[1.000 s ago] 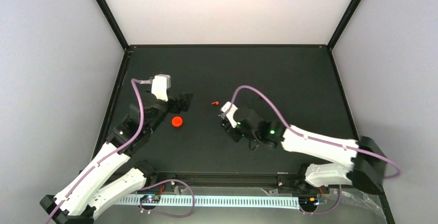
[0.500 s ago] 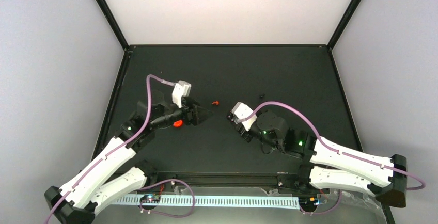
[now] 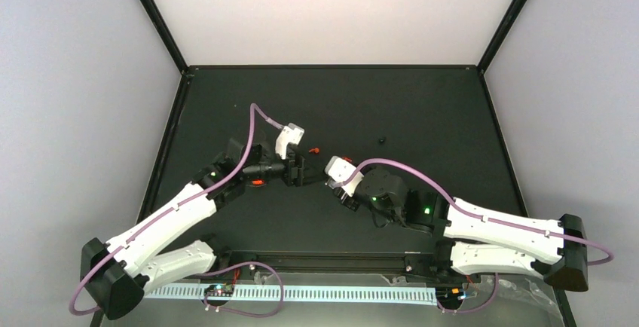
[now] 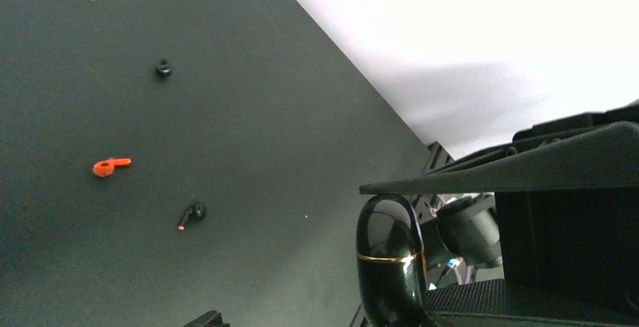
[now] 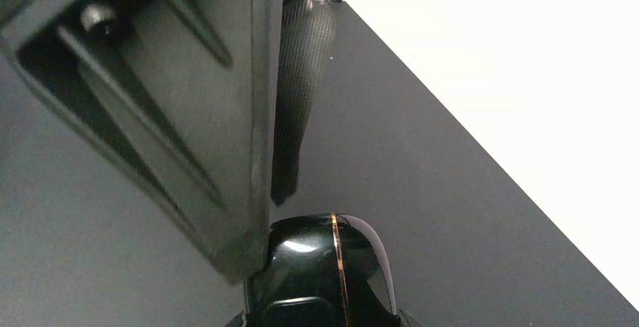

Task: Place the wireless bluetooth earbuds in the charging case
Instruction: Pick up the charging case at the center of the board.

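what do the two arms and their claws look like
Left arm and right arm: white shell links, black joints, a purple cable looping to a white wrist block, small green lights. Left claw and right claw are black with wedge-shaped fingers.

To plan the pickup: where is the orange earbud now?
Top view: the orange earbud lies near the middle of the table, just beyond the left gripper. In the left wrist view its nearest neighbour is a dark stemmed piece.
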Controlling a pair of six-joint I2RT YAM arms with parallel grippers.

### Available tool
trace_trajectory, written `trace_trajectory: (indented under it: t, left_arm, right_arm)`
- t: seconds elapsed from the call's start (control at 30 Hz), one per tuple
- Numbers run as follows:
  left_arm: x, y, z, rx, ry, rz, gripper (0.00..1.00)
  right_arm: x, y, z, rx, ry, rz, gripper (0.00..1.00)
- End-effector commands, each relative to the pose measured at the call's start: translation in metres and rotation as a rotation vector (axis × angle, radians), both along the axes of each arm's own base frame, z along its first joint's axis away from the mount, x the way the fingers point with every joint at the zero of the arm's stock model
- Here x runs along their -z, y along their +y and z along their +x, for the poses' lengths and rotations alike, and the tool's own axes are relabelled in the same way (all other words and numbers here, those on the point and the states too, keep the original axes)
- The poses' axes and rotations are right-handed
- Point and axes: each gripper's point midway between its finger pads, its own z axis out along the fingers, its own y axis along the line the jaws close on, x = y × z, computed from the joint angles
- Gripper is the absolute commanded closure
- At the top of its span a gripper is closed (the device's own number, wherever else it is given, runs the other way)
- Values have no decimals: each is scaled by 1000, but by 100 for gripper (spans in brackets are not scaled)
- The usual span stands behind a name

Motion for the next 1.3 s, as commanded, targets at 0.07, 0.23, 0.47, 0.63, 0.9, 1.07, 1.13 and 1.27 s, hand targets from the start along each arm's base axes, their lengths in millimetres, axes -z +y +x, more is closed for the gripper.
trace_trajectory:
  t: [0.07, 0.23, 0.47, 0.63, 0.9, 1.07, 1.13, 1.27]
  left_arm:
    - [-23, -17, -8, 71, -15, -62, 36]
    - [-25, -21, -10, 82, -5, -85, 42]
    - [-23, -24, -13, 87, 3, -86, 54]
    - [-20, -22, -14, 85, 4, -84, 65]
    - [-19, -22, -16, 91, 0, -91, 93]
    - [-31, -15, -13, 52, -53, -100, 98]
    - [-39, -8, -10, 14, -99, -101, 99]
    - [-61, 11, -11, -43, -243, -116, 99]
  right_arm:
    - [-34, 10, 2, 6, -61, 79, 66]
    - [-37, 19, 0, -3, -73, 81, 65]
    - [-42, 26, 2, 1, -80, 102, 65]
    - [-42, 28, 1, 1, -83, 107, 66]
    - [-44, 29, 0, 1, -73, 113, 61]
    - [-43, 31, -7, -30, -5, 126, 32]
    - [-45, 29, -12, -39, 39, 145, 23]
    - [-72, 10, -20, -60, 123, 273, 16]
